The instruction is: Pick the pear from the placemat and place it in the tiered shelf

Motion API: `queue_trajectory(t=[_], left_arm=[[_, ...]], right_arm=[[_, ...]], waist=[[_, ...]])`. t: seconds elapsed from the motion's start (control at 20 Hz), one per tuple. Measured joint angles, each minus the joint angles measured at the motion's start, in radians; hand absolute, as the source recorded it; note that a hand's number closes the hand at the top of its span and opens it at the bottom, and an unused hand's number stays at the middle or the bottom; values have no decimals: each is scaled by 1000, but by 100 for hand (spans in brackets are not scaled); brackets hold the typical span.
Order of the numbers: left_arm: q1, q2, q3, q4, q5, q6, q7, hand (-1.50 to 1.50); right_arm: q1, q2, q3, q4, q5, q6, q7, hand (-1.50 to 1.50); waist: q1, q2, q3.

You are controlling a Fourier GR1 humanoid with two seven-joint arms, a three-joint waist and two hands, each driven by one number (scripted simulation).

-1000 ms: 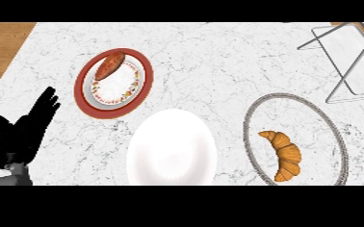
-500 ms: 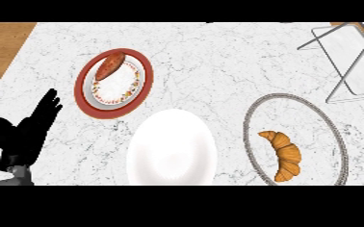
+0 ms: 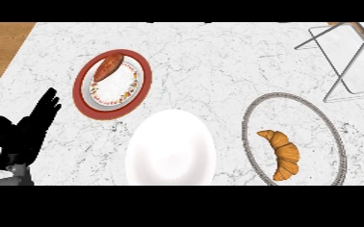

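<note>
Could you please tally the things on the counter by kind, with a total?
Plates: 3, a red-rimmed plate, a white plate and a grey-rimmed plate
Food items: 2, a reddish-brown piece and a croissant
Wire shelf: 1
Robot hand: 1, the left, resting open at the left edge
Total: 7

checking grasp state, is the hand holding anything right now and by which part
Nothing is held. The left hand rests open at the view's left edge, fingers up, apart from the red plate.
</note>
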Motion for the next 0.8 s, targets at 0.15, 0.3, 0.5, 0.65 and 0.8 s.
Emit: queue_trajectory(t=[0.15, 0.3, 0.5, 0.65, 0.8], left_arm=[[12, 0, 6, -1, 1, 0, -3, 0], [27, -2, 10, -2, 2, -5, -13, 0], [47, 1, 19, -14, 6, -8, -13, 0], [57, 7, 30, -16, 11, -10, -9, 0], [59, -2, 30, -18, 6, 3, -3, 0]], right_arm=[[1, 18, -16, -81, -29, -27, -7, -150], [31, 55, -14, -202, -41, -43, -6, -150], [45, 98, 17, -409, -16, 1, 33, -150], [60, 105, 29, -572, 17, 86, 72, -150], [75, 119, 34, -733, 56, 182, 104, -150]], waist=[[-5, -4, 0], [-12, -7, 0], [-22, -13, -2], [-36, -20, -2], [-54, -27, -3]])
